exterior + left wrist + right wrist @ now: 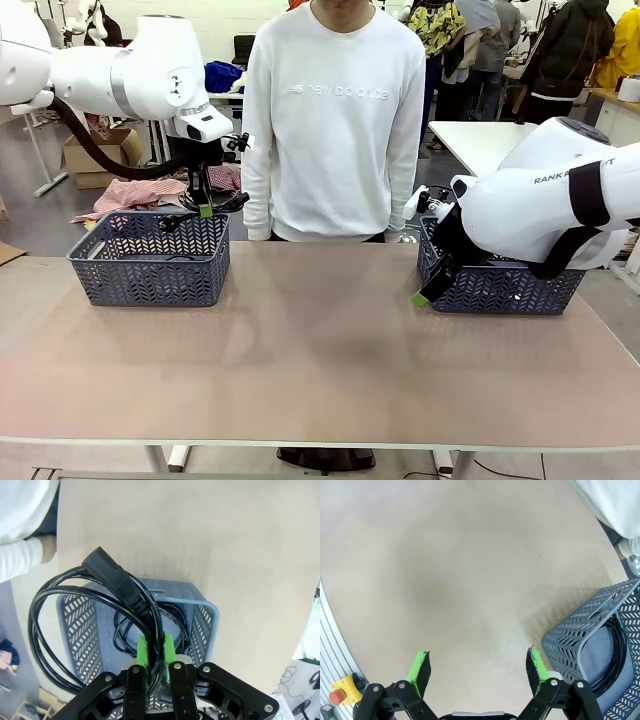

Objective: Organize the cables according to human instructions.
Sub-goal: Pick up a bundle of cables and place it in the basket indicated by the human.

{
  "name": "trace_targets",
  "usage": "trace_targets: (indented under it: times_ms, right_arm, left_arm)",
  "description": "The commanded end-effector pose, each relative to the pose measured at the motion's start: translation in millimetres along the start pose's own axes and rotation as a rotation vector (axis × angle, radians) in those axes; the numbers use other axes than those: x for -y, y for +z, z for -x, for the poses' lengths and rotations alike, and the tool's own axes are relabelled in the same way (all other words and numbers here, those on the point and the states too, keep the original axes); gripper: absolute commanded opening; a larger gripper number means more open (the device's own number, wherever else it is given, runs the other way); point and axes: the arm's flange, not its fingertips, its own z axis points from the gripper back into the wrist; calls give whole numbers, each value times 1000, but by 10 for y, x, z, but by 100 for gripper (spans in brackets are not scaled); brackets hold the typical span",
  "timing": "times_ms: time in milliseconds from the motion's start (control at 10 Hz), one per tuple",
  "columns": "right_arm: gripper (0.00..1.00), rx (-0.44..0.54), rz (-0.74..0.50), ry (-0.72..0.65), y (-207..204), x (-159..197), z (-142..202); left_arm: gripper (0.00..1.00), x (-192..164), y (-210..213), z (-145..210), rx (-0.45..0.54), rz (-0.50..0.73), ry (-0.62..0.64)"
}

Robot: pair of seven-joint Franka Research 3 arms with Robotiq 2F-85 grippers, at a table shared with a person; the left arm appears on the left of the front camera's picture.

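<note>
- In the front view the right arm's body covers much of the right basket; what lies inside cannot be told.
- The right tool shows one green tip there; its other finger is hidden.
- In the left wrist view the held cable hides part of the left basket; a second coil inside is half covered.
- The person's arm is cut off by the picture's left edge.

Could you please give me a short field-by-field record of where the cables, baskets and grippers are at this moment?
left gripper: shut on a coiled cable, held above the left basket
left basket contents: more black cable lying inside
right gripper: open, holding nothing, low over the table beside the right basket
right basket contents: a black cable coiled inside
person: standing at the far side
</note>
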Motion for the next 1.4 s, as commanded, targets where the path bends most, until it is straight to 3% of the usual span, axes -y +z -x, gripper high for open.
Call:
trace_targets:
  times_ms: [0, 900, 1300]
  right_arm:
    - [100, -5, 6, 1, 10, 12, -9]
    - [100, -5, 6, 1, 10, 12, -9]
    - [100, -5, 6, 1, 10, 12, -9]
  left_arm:
    - [15, 1, -1, -1, 0, 0, 0]
    - [15, 148, -282, 941, 22, -29, -48]
    - [15, 154, -390, 1060, 52, -21, -91]
